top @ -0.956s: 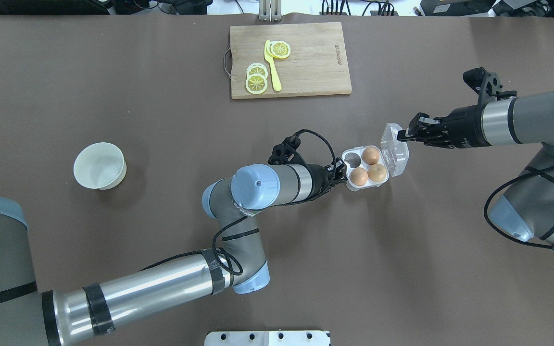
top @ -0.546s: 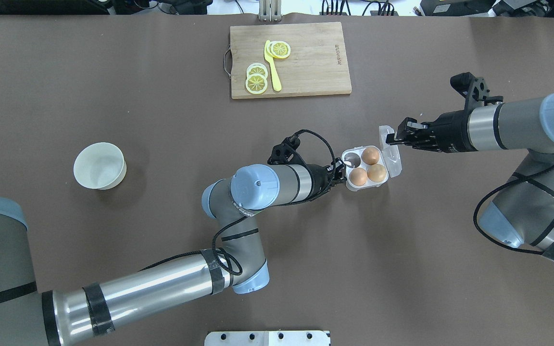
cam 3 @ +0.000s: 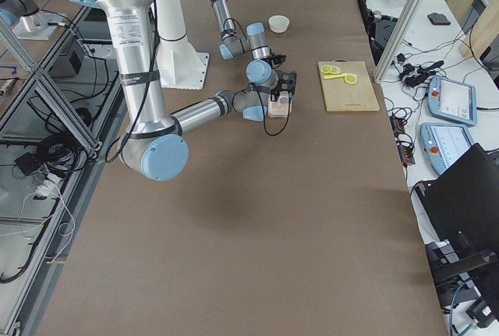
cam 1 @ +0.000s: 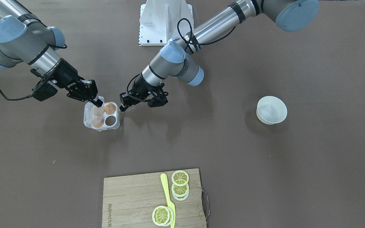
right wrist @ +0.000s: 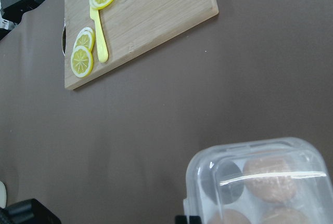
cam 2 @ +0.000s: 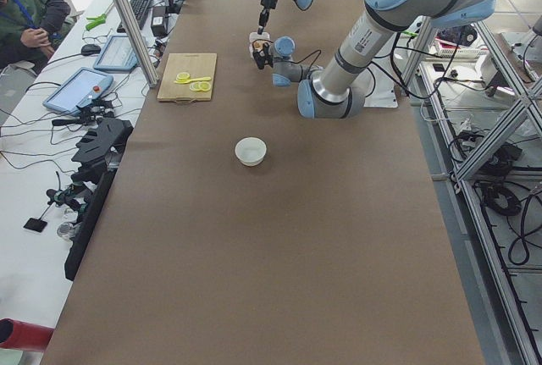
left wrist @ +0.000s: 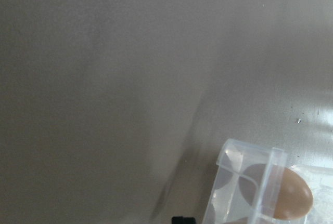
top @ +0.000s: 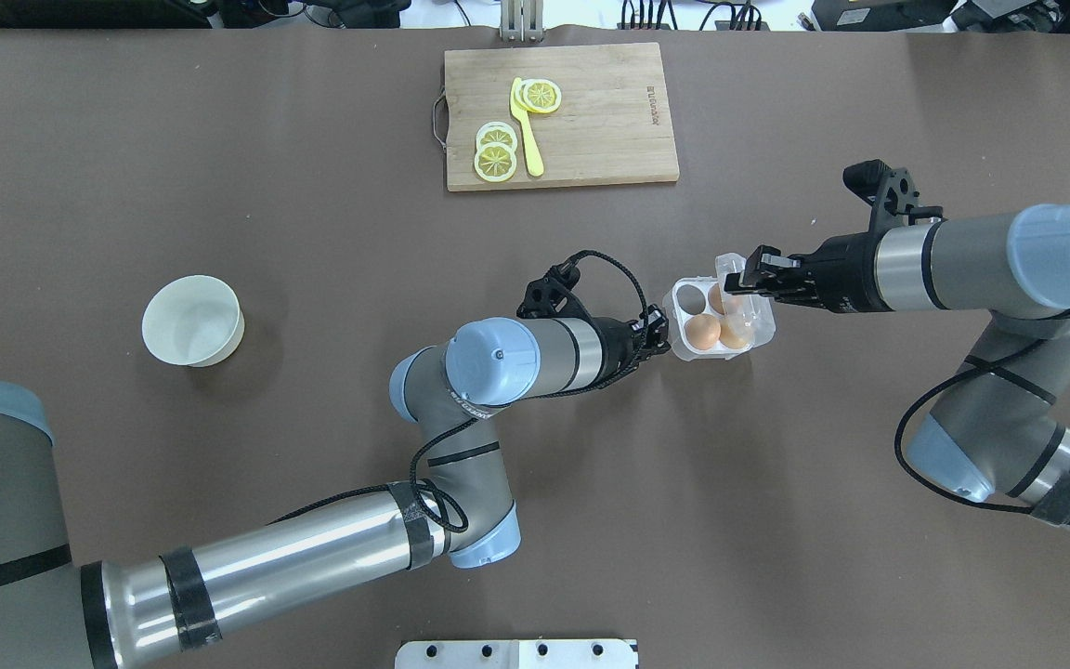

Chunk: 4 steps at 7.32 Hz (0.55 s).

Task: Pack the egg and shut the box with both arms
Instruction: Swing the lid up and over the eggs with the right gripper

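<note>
Box, clear, four cups, three eggs seated; lid half-lowered, pinched in right gripper; left gripper at the opposite side, closed.

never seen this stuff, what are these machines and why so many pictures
These are a robot's left arm and right arm at a brown table. The pictures show one moment: from overhead, from across the table, from each table end, and from a camera on each wrist. A clear box holds three eggs, one cup empty. The right pincer holds its lid half closed; the left pincer sits at the box's side, closed. A white bowl and a board with lemon slices lie aside.
</note>
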Each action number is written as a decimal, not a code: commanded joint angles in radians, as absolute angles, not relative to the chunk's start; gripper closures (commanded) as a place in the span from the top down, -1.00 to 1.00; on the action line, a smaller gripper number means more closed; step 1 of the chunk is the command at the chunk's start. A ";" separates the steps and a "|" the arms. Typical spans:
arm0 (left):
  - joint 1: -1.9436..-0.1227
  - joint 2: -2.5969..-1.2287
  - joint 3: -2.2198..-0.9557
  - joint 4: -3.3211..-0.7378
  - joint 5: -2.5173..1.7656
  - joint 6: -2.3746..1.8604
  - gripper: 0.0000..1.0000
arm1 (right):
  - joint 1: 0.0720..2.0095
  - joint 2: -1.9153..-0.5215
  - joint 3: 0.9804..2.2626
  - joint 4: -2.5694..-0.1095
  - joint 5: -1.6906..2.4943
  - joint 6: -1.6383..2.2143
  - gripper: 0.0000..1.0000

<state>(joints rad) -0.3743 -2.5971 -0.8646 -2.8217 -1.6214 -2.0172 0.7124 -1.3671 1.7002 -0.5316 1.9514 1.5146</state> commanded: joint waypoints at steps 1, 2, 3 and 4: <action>-0.374 -2.596 -0.867 -2.824 -1.621 -2.017 -1.00 | 0.690 -1.329 1.723 -0.606 1.933 1.516 -0.70; -0.374 -2.595 -0.867 -2.824 -1.621 -2.017 -1.00 | 0.690 -1.322 1.729 -0.621 1.934 1.516 -0.29; -0.371 -2.595 -0.867 -2.824 -1.621 -2.017 -1.00 | 0.689 -1.321 1.738 -0.629 1.933 1.516 0.63; -0.370 -2.595 -0.867 -2.826 -1.621 -2.017 -1.00 | 0.690 -1.306 1.741 -0.659 1.925 1.516 0.99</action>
<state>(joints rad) -0.3719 -2.5956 -0.8666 -2.8244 -1.6214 -2.0172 0.6903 -1.3198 1.7340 -0.6288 1.9318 1.5155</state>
